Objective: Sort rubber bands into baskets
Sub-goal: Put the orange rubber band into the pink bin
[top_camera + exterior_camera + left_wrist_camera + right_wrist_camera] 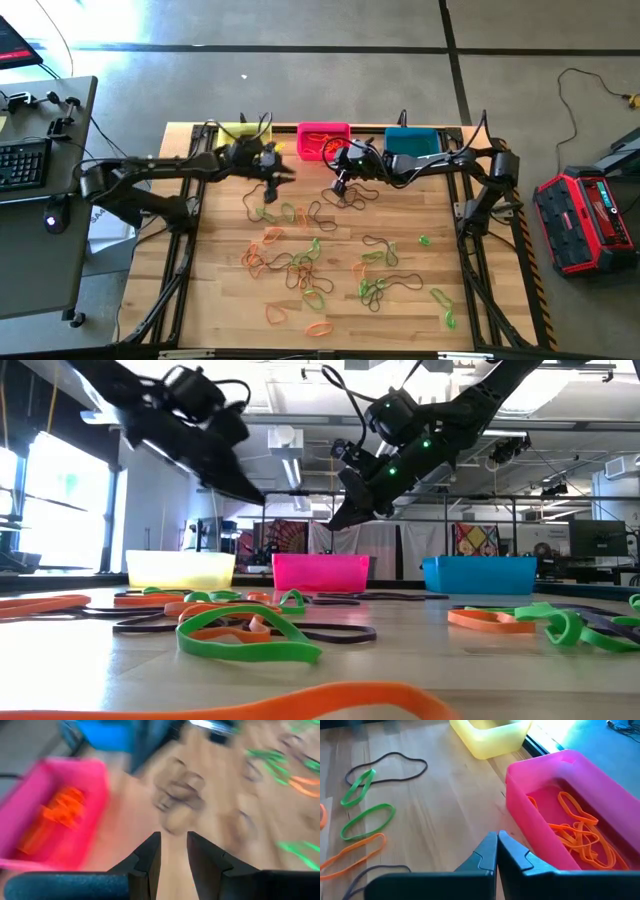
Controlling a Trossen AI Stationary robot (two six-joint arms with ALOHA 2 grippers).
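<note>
Left hand (173,851) parted, right hand (497,849) closed

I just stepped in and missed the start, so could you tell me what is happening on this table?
Two arms are sorting rubber bands into three baskets along the far edge. The pink basket already holds orange bands. The right pincer hangs shut and empty just in front of it. The left pincer, slightly parted with nothing between its fingers, hovers over the table in front of the yellow basket. Many green, orange and dark bands still lie scattered on the table.
</note>
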